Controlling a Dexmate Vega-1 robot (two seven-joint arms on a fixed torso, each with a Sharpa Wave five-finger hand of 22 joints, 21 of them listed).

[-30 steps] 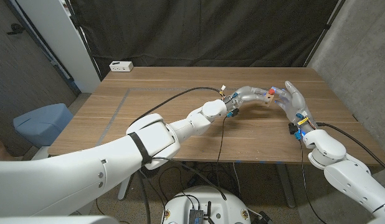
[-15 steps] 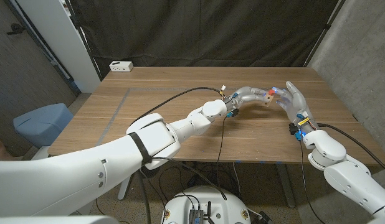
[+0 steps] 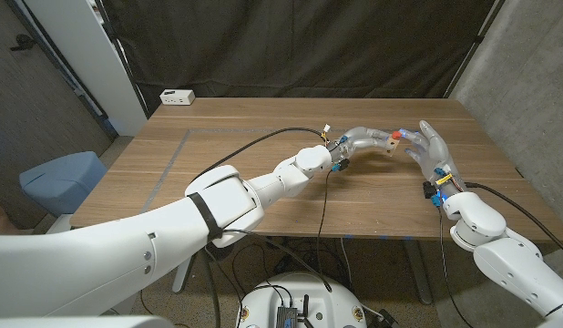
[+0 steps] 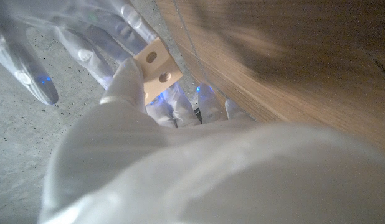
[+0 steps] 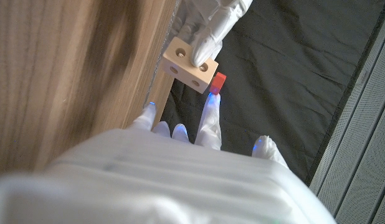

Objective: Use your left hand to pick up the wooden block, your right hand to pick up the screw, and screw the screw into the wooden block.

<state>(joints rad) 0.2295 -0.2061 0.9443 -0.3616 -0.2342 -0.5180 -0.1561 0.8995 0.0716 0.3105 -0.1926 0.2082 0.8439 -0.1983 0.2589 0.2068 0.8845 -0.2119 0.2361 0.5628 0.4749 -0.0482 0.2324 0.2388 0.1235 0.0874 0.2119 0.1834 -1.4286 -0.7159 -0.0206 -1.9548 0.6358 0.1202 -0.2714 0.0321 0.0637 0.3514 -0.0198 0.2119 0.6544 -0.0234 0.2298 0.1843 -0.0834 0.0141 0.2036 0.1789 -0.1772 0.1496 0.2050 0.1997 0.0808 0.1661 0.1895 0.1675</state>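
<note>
My left hand (image 3: 365,140) grips the pale wooden block (image 3: 389,142) above the table, holding it out to the right. Round holes show in the block (image 5: 189,65) in the right wrist view, with left fingers (image 5: 209,28) clamped on it. The red screw head (image 5: 219,79) sits against the block's side. My right hand (image 3: 433,151) stands upright just right of the block with its fingers spread. One fingertip (image 5: 210,104) touches the screw head and the thumb stays apart. The left wrist view shows the block (image 4: 156,67) at my left hand's fingers (image 4: 127,84), with the right hand (image 4: 30,59) beyond.
The wooden table (image 3: 250,169) spreads out to the left of both hands. A white power strip (image 3: 177,97) lies at its far left corner. A black cable (image 3: 263,141) runs along the left arm. A blue chair (image 3: 58,178) stands left of the table.
The right hand has barely moved and closed its fingers slightly. The red screw still shows against the block. The left hand and block have stayed still.
</note>
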